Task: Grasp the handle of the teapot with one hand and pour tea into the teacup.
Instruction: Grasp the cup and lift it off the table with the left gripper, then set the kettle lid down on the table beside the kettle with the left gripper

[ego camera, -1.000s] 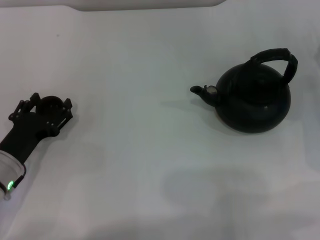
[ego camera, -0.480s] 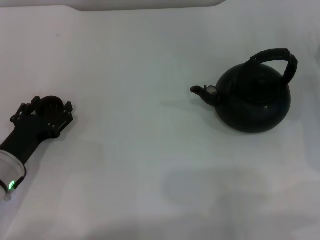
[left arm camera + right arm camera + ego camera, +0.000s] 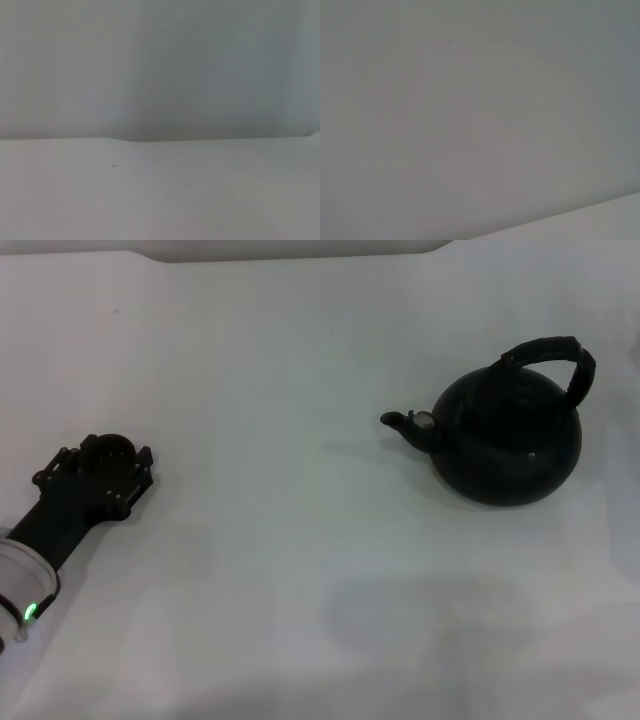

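Teapot (image 3: 508, 445): glossy black, likely heavy and slippery; stands on table (image 3: 300, 360). Grip point: ribbed handle (image 3: 550, 350) arching above it. Teacup (image 3: 107, 452): well left of teapot, apparently between left gripper (image 3: 95, 472) jaws; grasp uncertain.

Head camera looks forward and down over the white surface (image 3: 300, 540). Both wrist cameras face blank white surface only.

A bare test bench, most likely a lab: one plain white tabletop (image 3: 250, 570) fills the view, and a blank pale wall (image 3: 160, 65) rises behind it, with no household furnishings visible.
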